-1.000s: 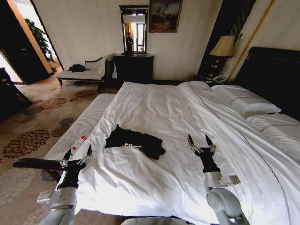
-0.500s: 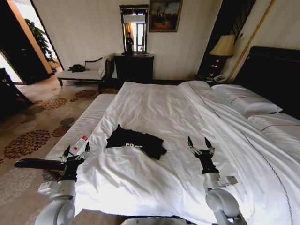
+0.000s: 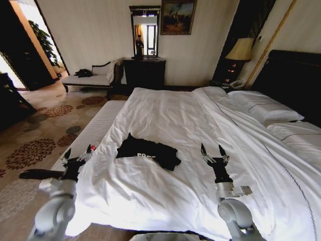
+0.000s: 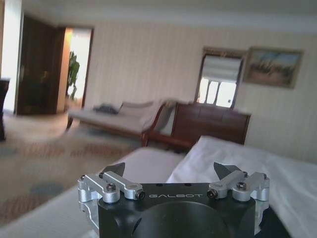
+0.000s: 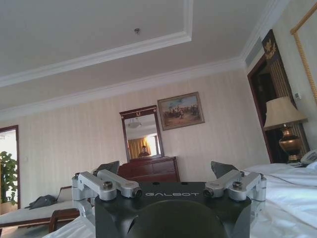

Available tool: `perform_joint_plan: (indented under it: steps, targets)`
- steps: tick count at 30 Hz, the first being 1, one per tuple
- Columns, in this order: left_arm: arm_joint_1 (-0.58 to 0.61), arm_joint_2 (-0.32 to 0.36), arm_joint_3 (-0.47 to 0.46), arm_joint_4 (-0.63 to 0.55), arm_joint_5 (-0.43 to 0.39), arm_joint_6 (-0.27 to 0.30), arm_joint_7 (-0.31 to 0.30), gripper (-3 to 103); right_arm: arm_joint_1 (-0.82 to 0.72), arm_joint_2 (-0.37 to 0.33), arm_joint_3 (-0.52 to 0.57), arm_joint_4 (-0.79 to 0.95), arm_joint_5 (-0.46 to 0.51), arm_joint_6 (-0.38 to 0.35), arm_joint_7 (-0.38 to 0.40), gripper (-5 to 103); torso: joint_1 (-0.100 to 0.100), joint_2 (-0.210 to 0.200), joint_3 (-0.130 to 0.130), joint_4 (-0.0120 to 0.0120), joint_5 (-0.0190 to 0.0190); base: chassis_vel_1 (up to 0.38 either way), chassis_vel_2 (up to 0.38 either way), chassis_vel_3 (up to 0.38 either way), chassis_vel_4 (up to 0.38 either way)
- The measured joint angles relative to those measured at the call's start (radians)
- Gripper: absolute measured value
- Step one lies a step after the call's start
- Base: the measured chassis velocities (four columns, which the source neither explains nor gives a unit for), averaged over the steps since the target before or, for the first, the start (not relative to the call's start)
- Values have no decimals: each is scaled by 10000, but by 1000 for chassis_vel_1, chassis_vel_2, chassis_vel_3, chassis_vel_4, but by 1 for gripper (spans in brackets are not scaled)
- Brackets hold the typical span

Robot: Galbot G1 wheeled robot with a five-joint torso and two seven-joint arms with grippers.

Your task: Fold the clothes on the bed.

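Observation:
The clothes (image 3: 147, 151), a crumpled black T-shirt with white lettering, lie on the white duvet of the bed (image 3: 170, 115) near its foot. My left gripper (image 3: 78, 154) is open and points forward beside the bed's left edge, left of the shirt and apart from it. My right gripper (image 3: 214, 151) is open, raised over the duvet to the right of the shirt, holding nothing. Both wrist views show open, empty fingers: the left gripper (image 4: 171, 171) against the room, the right gripper (image 5: 166, 169) against the ceiling and far wall.
A white bench (image 3: 88, 131) runs along the bed's left side. Pillows (image 3: 263, 106) and a dark headboard (image 3: 293, 75) are at the right. A dark dresser (image 3: 144, 73), a chaise (image 3: 90, 78) and a lamp (image 3: 239, 50) stand by the far wall. Patterned carpet (image 3: 30, 145) lies to the left.
The left arm has swung outward to the left and lower, away from the shirt. The right gripper has shifted only slightly. The head view has drifted a little.

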Motion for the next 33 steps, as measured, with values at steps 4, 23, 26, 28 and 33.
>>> perform_joint_plan:
  steps: [4,23,26,28,33]
  targets:
    - [-973,477,520,865,-651,644,-606,100,301,12,-357,-406,-16,33,0,100,-1,1,-1,-3,-2,0,0,0,0]
    - [-5777,1913,3735,4659,-4182,399,2800,100,1802,110,-1540,-2188,34,121,283,100,-2,0,1,1,1,0,0,0,0]
    - [-6931,1728,4066,4912,-4444,719,1991,100,1792,24,-1462,-2226,78,128,297,100,-2,-1,-1,-5,6,0,0,0,0]
    - [-7127,1726,4174,4959,-4405,1085,1610,100,1792,6,-1450,-2245,87,128,299,100,-2,0,-1,-5,6,0,0,0,0]
    - [-7209,1643,4626,5135,-3759,2335,840,100,1867,-10,-1456,-2406,94,149,303,100,-2,0,-1,3,3,0,0,0,0]
